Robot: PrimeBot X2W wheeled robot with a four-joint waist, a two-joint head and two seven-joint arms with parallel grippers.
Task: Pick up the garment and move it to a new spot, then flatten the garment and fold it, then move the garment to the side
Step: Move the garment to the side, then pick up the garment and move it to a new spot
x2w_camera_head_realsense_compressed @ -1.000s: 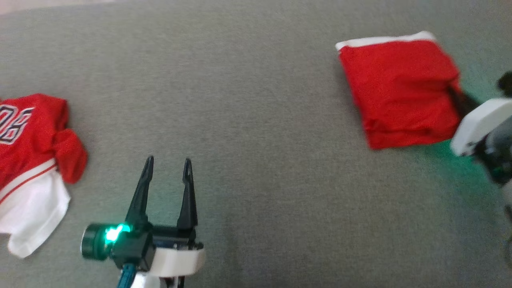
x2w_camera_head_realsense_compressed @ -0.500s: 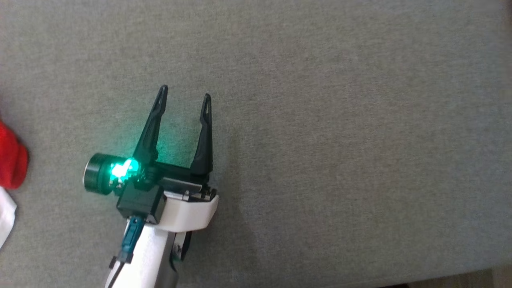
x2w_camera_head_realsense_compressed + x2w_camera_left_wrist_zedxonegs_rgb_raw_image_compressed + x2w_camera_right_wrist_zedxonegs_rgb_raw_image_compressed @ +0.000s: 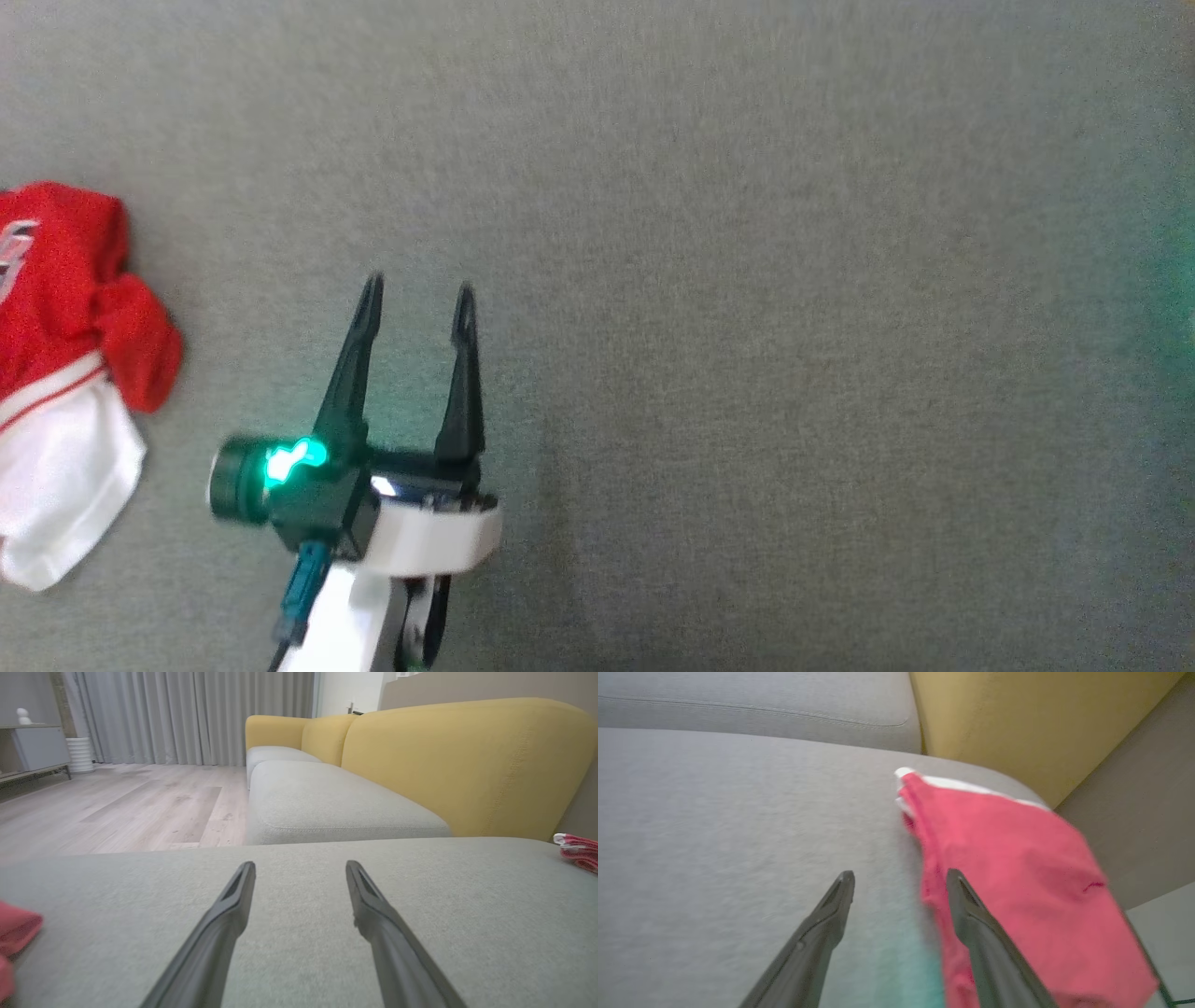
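The left gripper is hanging low over the grey seat, with its two dark fingers spread wide and holding nothing. A green light is shining at its wrist. The right gripper is hovering over the grey seat too, fingers spread apart.

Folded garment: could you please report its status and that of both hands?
Left hand open over grey cushion. Right hand open at edge of folded red garment, not gripping. Crumpled jersey off left, apart from left hand.
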